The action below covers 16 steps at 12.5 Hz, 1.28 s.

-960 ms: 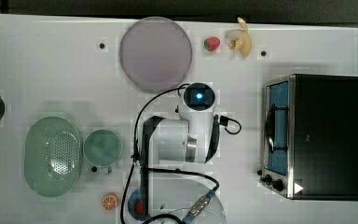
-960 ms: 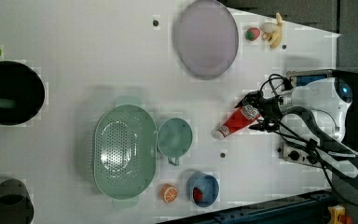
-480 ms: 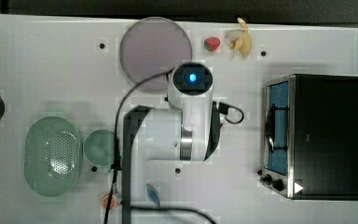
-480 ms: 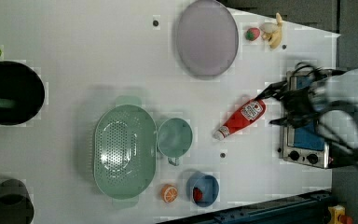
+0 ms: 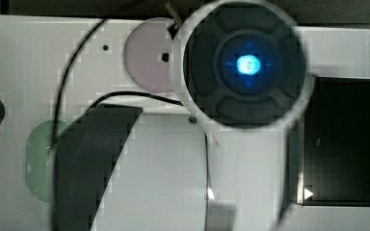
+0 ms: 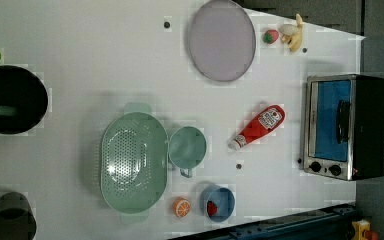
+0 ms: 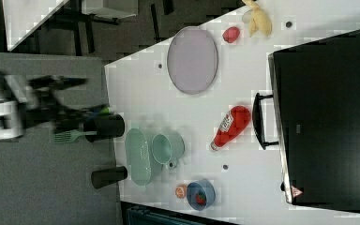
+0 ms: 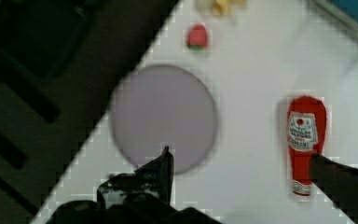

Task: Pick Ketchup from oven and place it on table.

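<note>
Ketchup (image 6: 259, 126) on (seemingly bare) table (image 6: 105, 60)

Arm (image 5: 173, 168) body blocks most of the table (image 5: 24, 57) in the top view; oven (image 5: 339, 144) partly covered. Wrist view blurred, Ketchup (image 8: 305, 140) partly hidden by a finger.

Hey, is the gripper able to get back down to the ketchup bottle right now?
Probably yes: the ketchup bottle lies alone on the table, clear of the oven, with nothing over it. The gripper hangs open above.
</note>
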Each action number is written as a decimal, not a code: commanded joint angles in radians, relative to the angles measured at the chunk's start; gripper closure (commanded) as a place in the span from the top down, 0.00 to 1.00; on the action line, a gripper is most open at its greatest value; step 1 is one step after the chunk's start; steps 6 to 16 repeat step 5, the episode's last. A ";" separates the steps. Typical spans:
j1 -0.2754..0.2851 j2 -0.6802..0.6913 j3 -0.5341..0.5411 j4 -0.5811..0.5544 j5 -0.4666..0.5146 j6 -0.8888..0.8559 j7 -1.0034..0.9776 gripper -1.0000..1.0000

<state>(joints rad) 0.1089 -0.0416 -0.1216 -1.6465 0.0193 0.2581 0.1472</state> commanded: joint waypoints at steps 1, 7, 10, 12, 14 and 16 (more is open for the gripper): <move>0.002 0.044 -0.014 0.012 0.007 -0.157 0.041 1.00; 0.000 0.043 -0.019 0.072 0.007 -0.288 0.041 1.00; 0.000 0.043 -0.019 0.072 0.007 -0.288 0.041 1.00; 0.000 0.043 -0.019 0.072 0.007 -0.288 0.041 1.00; 0.000 0.043 -0.019 0.072 0.007 -0.288 0.041 1.00; 0.000 0.043 -0.019 0.072 0.007 -0.288 0.041 1.00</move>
